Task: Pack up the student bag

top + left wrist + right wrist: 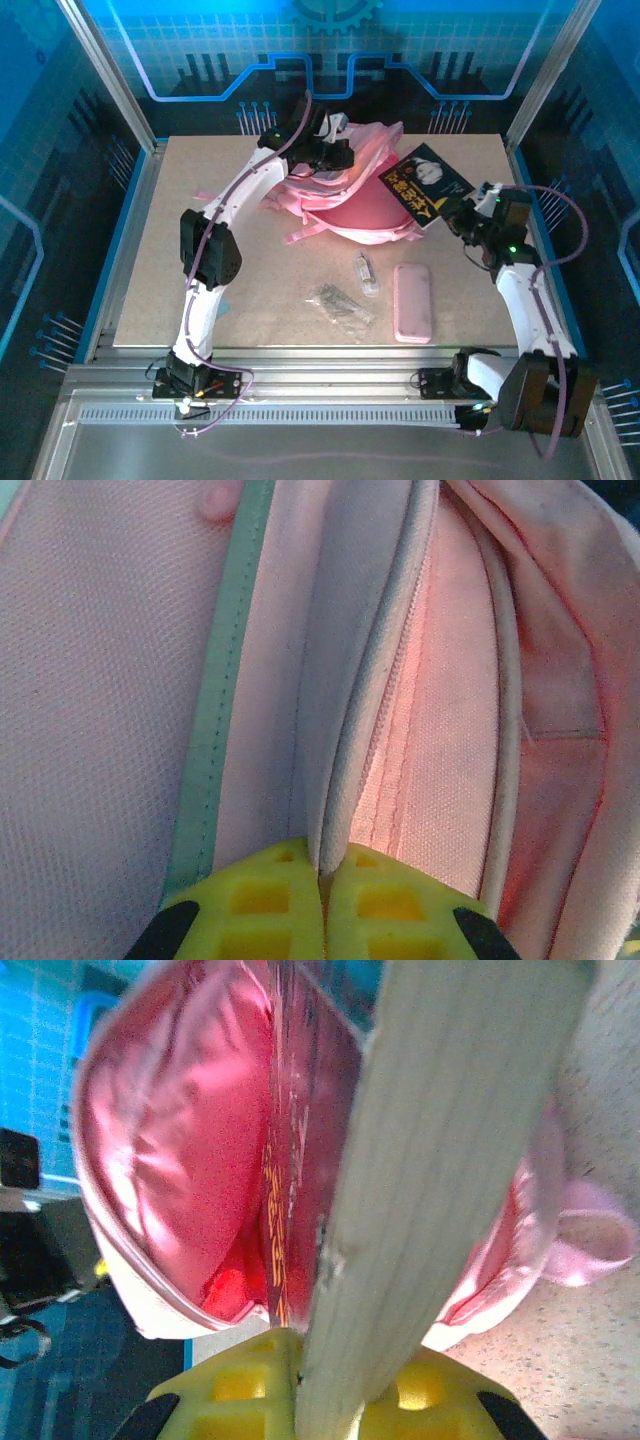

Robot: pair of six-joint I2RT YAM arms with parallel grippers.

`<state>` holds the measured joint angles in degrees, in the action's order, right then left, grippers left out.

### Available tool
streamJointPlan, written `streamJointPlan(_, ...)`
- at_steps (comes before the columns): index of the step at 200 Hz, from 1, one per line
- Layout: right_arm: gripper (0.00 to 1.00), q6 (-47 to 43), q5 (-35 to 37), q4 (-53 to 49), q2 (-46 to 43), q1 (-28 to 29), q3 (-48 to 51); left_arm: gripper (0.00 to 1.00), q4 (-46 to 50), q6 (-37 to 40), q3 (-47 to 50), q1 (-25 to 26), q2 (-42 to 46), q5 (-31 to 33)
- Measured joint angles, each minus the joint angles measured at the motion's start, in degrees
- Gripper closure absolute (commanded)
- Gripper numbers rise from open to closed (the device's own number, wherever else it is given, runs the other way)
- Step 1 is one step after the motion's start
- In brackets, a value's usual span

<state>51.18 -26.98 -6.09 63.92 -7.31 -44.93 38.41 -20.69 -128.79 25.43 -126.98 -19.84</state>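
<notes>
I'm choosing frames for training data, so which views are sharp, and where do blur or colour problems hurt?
Top external: evenly lit with no hard shadows, slightly hazy, the student bag easy to read. Left wrist: soft light, the bag's weave and zip edge crisp. Right wrist: the book sits so close to the lens that its page edge blurs, and the bag's lining glows an oversaturated red.
</notes>
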Motion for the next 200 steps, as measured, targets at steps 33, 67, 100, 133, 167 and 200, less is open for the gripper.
streamJointPlan(33, 1.00, 2.8, 1.7, 6.9, 9.2, 7.6, -0.7, 1.00, -0.1, -0.6, -1.2, -0.3, 0.0, -0.7)
streamJointPlan(67, 1.00, 5.0, 1.3, 11.7, 22.0, 13.6, -6.6, 1.00, 0.1, -0.6, -1.2, -0.5, 0.0, -1.2)
streamJointPlan(100, 1.00, 6.8, -0.4, 15.4, 32.5, 16.6, -14.3, 1.00, 0.2, -0.4, -1.0, -0.5, 0.0, -1.7)
streamJointPlan(133, 1.00, 8.6, -2.2, 19.0, 37.3, 17.6, -15.4, 1.00, 0.0, -0.4, 0.7, -0.9, 0.2, -1.7)
streamJointPlan(167, 1.00, 13.2, -8.7, 30.4, 46.8, 17.6, -18.9, 1.00, 0.1, -0.4, 1.9, -1.5, 0.3, -1.7)
streamJointPlan(200, 1.00, 17.7, -12.2, 38.9, 47.1, 17.0, -15.4, 1.00, 0.3, -0.4, 1.9, -2.4, 0.7, -1.7)
